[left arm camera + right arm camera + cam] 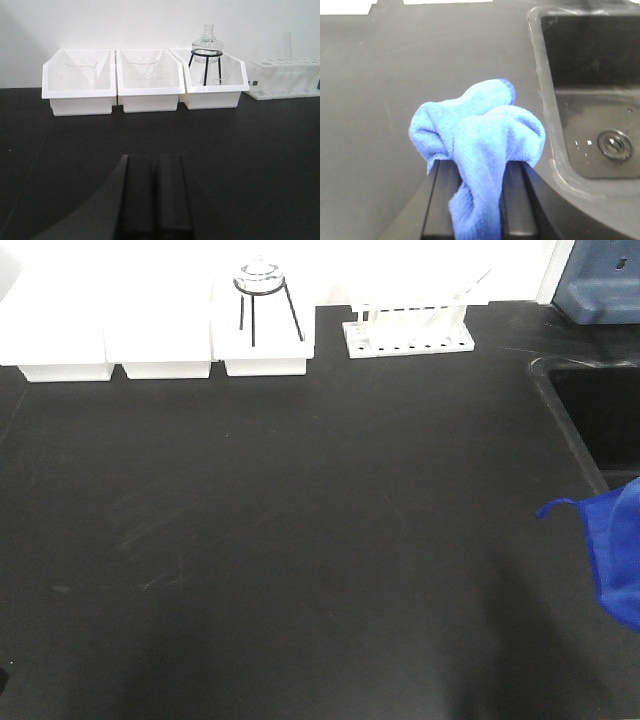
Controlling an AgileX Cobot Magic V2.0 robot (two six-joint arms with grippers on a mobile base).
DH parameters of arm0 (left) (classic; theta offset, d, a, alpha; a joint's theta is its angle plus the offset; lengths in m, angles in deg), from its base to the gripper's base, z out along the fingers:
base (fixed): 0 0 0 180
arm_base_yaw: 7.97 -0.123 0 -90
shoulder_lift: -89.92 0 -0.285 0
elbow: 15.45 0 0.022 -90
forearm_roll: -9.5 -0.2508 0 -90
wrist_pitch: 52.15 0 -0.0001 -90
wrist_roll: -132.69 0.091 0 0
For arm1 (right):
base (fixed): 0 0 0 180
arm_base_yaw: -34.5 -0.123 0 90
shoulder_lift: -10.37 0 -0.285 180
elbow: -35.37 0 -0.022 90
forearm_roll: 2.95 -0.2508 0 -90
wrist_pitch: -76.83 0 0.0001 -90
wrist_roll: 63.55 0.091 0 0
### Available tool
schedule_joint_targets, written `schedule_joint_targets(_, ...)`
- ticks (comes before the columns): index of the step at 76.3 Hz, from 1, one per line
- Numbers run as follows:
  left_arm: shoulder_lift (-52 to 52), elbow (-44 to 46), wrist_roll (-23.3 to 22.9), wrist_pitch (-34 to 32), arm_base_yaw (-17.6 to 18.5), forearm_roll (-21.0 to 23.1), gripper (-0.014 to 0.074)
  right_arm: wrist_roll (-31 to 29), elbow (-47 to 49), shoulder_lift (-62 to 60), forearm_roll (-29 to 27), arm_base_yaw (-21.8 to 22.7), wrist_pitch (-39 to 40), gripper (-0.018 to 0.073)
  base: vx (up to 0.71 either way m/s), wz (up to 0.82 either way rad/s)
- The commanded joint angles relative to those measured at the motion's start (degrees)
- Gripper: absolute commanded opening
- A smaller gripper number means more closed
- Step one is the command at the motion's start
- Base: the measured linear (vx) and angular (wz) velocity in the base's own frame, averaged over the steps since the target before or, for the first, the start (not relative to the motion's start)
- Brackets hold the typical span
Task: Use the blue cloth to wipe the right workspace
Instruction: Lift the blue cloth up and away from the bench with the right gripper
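Note:
The blue cloth [477, 145] is bunched up between the fingers of my right gripper [479, 172], which is shut on it and holds it over the black worktop beside the sink. In the front view the cloth [610, 550] hangs at the right edge; the right gripper itself is out of the picture. My left gripper [155, 165] is shut and empty, well above the black worktop [250, 150], pointing at the white bins. It does not show in the front view.
Three white bins [160, 330] stand along the back; the right one holds a glass flask on a black stand [262, 290]. A white test-tube rack [408, 330] stands beside them. A black sink [600, 410] is sunk into the right side, with its drain [616, 144] visible.

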Motion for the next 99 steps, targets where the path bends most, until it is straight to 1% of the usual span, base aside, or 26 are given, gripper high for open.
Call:
schedule_joint_targets(1,0.57,1.42,0.06,-5.24,0.01,0.18,-0.0006,-0.59,1.06,0.18,0.31,0.01,4.86,-0.0004,0.0,0.0)
schedule_joint_targets(11,0.57,1.42,0.06,-5.24,0.01,0.18,-0.0006,-0.59,1.06,0.18,0.32,0.01,3.02,-0.0004,0.0,0.0)
schedule_joint_targets(35,0.57,1.42,0.06,-5.24,0.01,0.18,-0.0006,-0.59,1.06,0.18,0.32,0.01,3.02,-0.0004,0.0,0.0)
schedule_joint_targets(47,0.57,1.42,0.06,-5.24,0.01,0.18,-0.0006,-0.59,1.06,0.18,0.32,0.01,1.71,-0.0004,0.0,0.0)
schedule_joint_targets(99,0.57,1.42,0.06,-5.24,0.01,0.18,-0.0006,-0.59,1.06,0.18,0.32,0.01,1.69,-0.0004,-0.02,0.01)
